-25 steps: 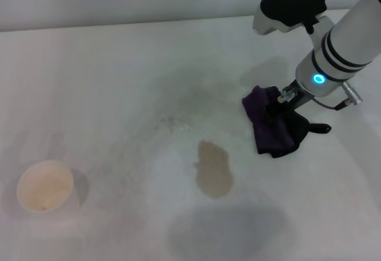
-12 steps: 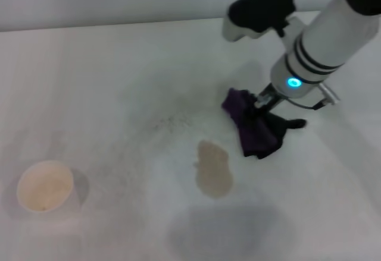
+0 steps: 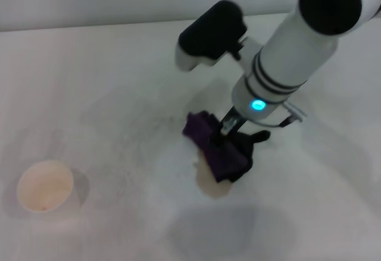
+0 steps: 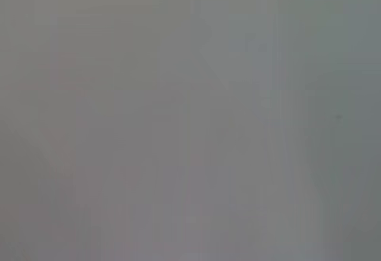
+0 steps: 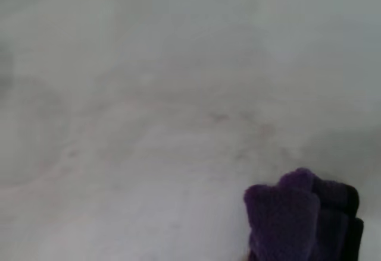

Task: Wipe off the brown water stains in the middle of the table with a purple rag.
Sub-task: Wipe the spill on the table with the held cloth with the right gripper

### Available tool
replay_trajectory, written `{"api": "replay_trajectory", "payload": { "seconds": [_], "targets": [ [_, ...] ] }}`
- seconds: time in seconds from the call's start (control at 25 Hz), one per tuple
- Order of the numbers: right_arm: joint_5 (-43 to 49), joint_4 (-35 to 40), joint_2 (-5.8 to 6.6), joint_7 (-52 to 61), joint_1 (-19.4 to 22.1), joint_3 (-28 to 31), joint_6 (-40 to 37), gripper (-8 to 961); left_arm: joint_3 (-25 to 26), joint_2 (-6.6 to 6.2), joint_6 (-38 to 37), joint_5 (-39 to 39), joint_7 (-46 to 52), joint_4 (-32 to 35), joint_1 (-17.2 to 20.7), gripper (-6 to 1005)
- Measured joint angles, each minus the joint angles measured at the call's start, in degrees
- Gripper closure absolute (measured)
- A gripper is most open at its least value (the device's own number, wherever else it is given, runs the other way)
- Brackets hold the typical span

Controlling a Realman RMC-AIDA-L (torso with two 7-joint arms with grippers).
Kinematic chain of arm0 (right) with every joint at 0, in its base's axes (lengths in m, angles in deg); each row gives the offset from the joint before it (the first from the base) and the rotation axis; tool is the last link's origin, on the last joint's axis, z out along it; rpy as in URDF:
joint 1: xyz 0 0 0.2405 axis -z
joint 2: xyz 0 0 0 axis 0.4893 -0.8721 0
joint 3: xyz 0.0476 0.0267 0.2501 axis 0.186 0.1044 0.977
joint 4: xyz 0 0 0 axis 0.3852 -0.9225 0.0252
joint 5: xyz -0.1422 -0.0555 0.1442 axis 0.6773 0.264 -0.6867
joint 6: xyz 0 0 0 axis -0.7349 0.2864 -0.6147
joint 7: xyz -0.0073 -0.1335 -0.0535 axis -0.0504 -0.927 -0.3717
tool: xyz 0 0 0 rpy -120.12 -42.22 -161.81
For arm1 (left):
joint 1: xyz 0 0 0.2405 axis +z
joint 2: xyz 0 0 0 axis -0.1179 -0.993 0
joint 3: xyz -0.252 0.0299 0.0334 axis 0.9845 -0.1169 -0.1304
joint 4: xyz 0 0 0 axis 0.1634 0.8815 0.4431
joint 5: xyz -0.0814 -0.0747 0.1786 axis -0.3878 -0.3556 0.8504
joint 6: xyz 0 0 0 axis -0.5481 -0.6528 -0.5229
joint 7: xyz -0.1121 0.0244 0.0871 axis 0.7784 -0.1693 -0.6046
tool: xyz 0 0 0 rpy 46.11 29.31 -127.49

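The purple rag [image 3: 217,148] hangs bunched from my right gripper [image 3: 229,131] near the middle of the white table [image 3: 107,82]. The gripper is shut on the rag's top. The rag's lower end lies over the upper part of the brown water stains [image 3: 208,185]; only the stain's lower edge shows. The rag also shows in the right wrist view [image 5: 300,219], dark purple with a black edge. My left gripper is out of view; the left wrist view shows only plain grey.
A white paper cup [image 3: 45,185] stands at the front left of the table. Faint grey speckles [image 3: 169,118] spread left of the rag. The table's far edge [image 3: 89,27] runs along the top.
My right arm has swung left and toward the front, carrying the rag from the right of the stain to on top of its upper part.
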Motion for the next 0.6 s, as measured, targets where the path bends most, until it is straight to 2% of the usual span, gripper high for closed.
{"api": "replay_trajectory", "payload": {
  "seconds": [0.32,0.6],
  "targets": [
    [-5.2,5.65,0.0,2.12,0.26,-8.85,-0.07,857,0.1,0.24,0.02,-1.42,-0.12,-0.07,-0.2,134],
    [-8.27,7.36,0.01,3.26,0.18,-12.68,0.64,856,0.09,0.24,0.14,-1.63,-0.12,-0.44,-0.77,134]
  ]
}}
